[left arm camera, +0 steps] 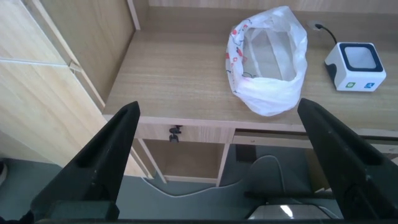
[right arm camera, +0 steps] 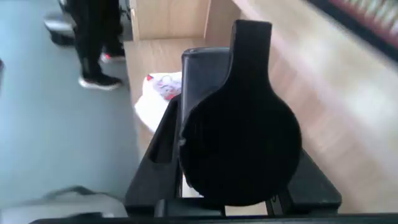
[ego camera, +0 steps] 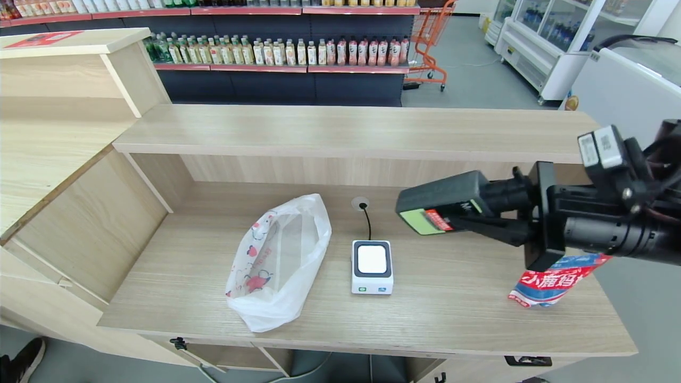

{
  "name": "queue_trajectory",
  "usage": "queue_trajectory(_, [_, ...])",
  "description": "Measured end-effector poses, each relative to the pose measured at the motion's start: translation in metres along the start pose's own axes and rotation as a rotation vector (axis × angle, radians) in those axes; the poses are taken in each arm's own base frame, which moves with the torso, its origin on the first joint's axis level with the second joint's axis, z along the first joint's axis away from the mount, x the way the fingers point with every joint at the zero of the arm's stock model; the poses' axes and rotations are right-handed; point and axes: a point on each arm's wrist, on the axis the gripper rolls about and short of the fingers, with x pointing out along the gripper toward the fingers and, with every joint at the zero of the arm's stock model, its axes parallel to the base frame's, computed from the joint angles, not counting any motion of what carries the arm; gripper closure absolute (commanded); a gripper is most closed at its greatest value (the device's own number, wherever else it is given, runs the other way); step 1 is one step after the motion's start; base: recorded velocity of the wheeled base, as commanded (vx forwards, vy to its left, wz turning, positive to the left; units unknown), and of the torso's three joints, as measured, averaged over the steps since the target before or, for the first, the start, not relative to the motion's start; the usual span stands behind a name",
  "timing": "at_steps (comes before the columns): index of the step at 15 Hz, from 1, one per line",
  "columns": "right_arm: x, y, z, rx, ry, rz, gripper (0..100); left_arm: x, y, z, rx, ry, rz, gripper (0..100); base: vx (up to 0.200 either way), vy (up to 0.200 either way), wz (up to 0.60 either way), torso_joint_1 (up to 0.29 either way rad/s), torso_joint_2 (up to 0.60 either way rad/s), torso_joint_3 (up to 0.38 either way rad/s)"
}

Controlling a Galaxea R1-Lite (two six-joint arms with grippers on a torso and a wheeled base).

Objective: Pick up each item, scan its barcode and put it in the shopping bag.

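black box [ego camera: 441, 205] held aloft, white bag [ego camera: 276, 260] lying left of scanner [ego camera: 372, 266], red-blue packet [ego camera: 553, 281] right

Shopping bag [ego camera: 276, 263]: 1, at 9 o'clock from scanner [ego camera: 372, 266].
Scanner: 1.
Black box [ego camera: 441, 208]: 1, at 2 o'clock from scanner.
Red-and-blue packet [ego camera: 553, 282]: 1, at 3 o'clock.
Orange cart [ego camera: 433, 32]: 1, at 12 o'clock.
Shelf bottles [ego camera: 298, 52]: count not resolvable.

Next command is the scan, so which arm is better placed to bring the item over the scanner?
Right. The right gripper grips the black box above the counter, just beside the scanner. The left gripper is open, empty, and back off the counter's front edge.
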Motion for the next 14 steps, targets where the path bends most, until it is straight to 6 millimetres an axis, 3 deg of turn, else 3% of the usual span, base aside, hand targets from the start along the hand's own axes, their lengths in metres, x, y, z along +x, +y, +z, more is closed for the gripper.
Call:
queue_trajectory(2, [-0.025, -0.003, -0.006, 0.441, 0.099, -0.148, 100, 0.0, 0.0, 0.0, 0.0, 0.0, 0.0, 0, 0.0, 0.0, 0.0, 0.0, 0.0, 0.0])
queue_trajectory(5, [-0.037, 0.002, -0.023, 0.969, 0.17, -0.323, 100, 0.0, 0.0, 0.0, 0.0, 0.0, 0.0, 0, 0.0, 0.0, 0.0, 0.0, 0.0, 0.0])
queue_trajectory(9, [-0.029, 0.003, -0.057, 1.123, 0.274, -0.404, 100, 0.0, 0.0, 0.0, 0.0, 0.0, 0.0, 0, 0.0, 0.0, 0.0, 0.0, 0.0, 0.0])
queue_trajectory(14, [-0.025, 0.006, -0.077, 1.187, 0.33, -0.41, 100, 0.0, 0.0, 0.0, 0.001, 0.0, 0.0, 0, 0.0, 0.0, 0.0, 0.0, 0.0, 0.0])
